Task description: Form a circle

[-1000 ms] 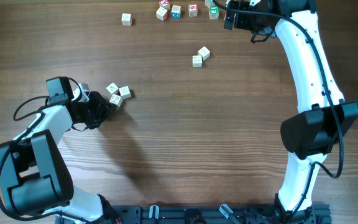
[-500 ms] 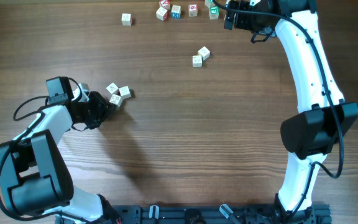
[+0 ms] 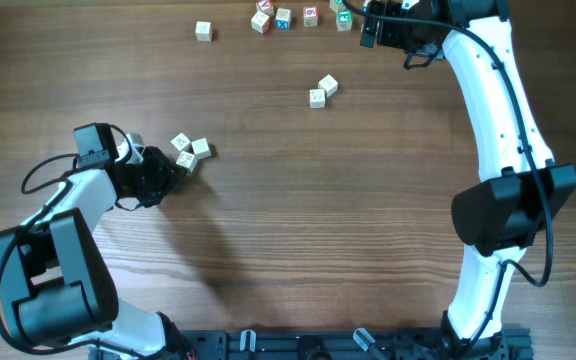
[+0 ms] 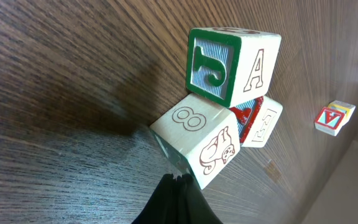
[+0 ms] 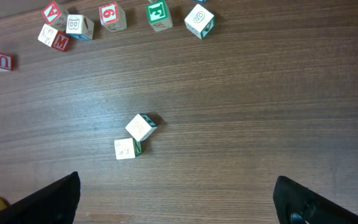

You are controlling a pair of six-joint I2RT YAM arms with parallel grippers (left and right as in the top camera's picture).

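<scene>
Reads to me as a robotics lab setup rather than a home. A white left arm (image 3: pixel 63 260) and right arm (image 3: pixel 498 110) rise from a black rail (image 3: pixel 318 345) along the bench's near edge, and an exposed black cable (image 3: pixel 38 175) loops off the left one. The wood-grain bench (image 3: pixel 318 220) carries lettered wooden blocks (image 3: pixel 283 17) toward its far edge. My cameras show only the bench top, so I can't tell the room.

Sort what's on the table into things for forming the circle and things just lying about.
In the job: three-cube cluster; left gripper, shut, tip at the cluster.
Lying about for now: cube pair; lone cube; cube row at the far edge.
</scene>
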